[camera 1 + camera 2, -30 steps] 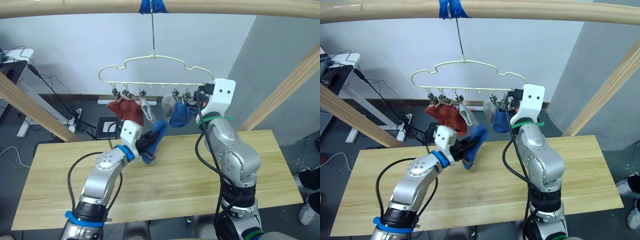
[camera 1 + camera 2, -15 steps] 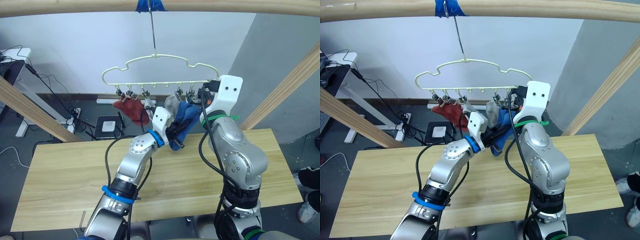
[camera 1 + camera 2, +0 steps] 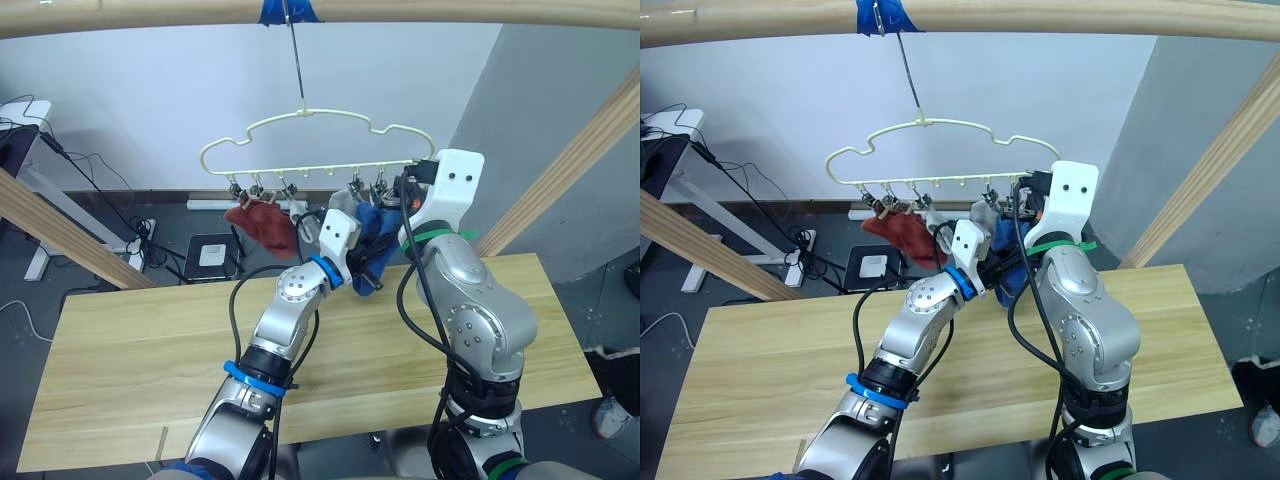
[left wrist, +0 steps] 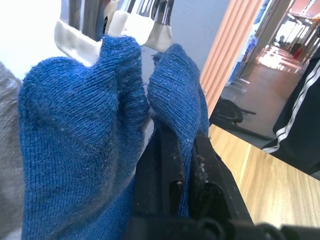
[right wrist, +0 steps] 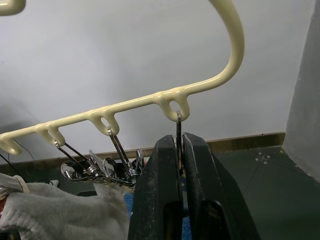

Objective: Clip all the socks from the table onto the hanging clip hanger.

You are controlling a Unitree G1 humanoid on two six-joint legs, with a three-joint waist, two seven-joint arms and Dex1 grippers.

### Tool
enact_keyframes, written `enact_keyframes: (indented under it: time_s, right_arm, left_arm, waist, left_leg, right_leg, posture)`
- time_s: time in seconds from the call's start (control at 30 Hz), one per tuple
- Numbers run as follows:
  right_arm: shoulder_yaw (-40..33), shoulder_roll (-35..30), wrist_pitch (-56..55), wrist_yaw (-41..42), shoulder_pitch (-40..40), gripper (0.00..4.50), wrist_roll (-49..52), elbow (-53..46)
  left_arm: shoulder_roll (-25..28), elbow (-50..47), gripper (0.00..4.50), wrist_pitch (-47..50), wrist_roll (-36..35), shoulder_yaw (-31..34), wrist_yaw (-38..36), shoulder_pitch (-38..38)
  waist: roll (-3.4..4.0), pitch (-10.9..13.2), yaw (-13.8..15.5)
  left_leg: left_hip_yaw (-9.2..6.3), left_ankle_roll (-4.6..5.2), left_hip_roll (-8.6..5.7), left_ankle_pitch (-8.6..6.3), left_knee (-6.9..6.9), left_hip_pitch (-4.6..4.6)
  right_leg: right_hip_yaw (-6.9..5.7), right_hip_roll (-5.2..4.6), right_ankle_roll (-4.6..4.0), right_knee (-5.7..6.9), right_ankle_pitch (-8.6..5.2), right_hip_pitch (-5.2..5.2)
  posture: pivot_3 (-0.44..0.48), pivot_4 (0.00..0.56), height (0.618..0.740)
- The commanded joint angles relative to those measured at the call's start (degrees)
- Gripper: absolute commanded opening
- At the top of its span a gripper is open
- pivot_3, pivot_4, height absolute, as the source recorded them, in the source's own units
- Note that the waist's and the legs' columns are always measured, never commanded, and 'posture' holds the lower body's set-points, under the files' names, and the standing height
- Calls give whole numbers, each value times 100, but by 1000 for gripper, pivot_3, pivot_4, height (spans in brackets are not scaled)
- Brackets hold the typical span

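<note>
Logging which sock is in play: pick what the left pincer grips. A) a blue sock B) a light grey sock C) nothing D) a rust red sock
A: in the left wrist view, the left pincer is shut on a blue sock, raised beside the clip hanger.

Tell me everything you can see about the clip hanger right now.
The clip hanger is thin cream-yellow wire with a wavy top outline. Its long hook hangs from the wooden pole at a patch of blue tape, above the table's far edge. Small metal clips dangle from loops along its straight bottom bar. A rust red sock, a grey sock and a blue sock hang from them. The right gripper is shut on the last clip's wire at the bar's right end.
</note>
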Motion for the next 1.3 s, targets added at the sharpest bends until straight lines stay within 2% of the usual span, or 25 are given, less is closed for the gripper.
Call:
enact_keyframes:
  time_s: [0.03, 0.33, 0.87, 0.9, 0.93, 1.13, 1.17, 1.3]
  right_arm:
    - [24, 74, -6, -65, -79, 0, -153, -282]
    - [145, -71, -74, 40, -71, 0, -471, -294]
    - [70, 174, 52, 87, -17, 0, -552, -308]
    - [55, 201, 42, 71, -9, 534, -548, -313]
    - [47, 205, 43, 64, -5, 791, -551, -318]
    - [1, 216, 94, 126, -25, 3035, -535, -354]
    - [-21, 201, 104, 155, -28, 3281, -513, -390]
    - [-71, 105, 221, 336, 25, 3281, -398, -571]
  left_arm:
    - [-78, -80, 25, -208, 16, 74, 98, -127]
    - [-54, -4, 25, -423, 86, 120, 206, -152]
    - [-177, 215, 25, -610, 246, 148, 560, -297]
    - [-186, 232, 0, -618, 252, 150, 571, -307]
    - [-186, 249, 0, -637, 267, 151, 582, -313]
    - [-181, 266, 0, -672, 278, 139, 569, -317]
    - [-195, 262, 0, -690, 207, 151, 497, -318]
    - [-130, 125, 0, -617, 99, 202, 365, -252]
  waist:
    - [0, 0, -1]
    - [0, 0, -7]
    - [0, 0, -15]
    - [0, 0, -16]
    - [0, 0, -16]
    - [0, 0, -89]
    - [0, 0, -104]
    - [0, 0, -129]
  left_leg:
    - [0, 0, 0, 0, 2, 0]
    - [0, 0, 0, 0, 4, 0]
    - [0, 0, 0, 0, 8, 0]
    - [0, 0, 0, 0, 9, 0]
    - [0, 0, 0, 0, 9, -1]
    - [0, 0, 0, 0, 10, 0]
    - [0, 0, 0, 0, 10, 0]
    - [0, 0, 0, 1, 10, 1]
  right_leg:
    - [0, 0, 0, 0, 0, 0]
    - [0, 0, 1, 2, 1, 0]
    - [0, -1, 0, 7, 1, 1]
    - [0, 0, 0, 7, 1, 1]
    - [0, -1, 1, 8, 2, 0]
    - [0, 0, 1, 11, 2, 0]
    - [0, 0, 1, 11, 2, 0]
    - [1, 0, 1, 14, 2, 0]
  posture:
    - [-299, 269, 740]
    - [-299, 269, 740]
    - [-298, 269, 740]
    - [-298, 269, 740]
    - [-298, 269, 740]
    - [-298, 269, 740]
    - [-295, 269, 740]
    - [-290, 266, 740]
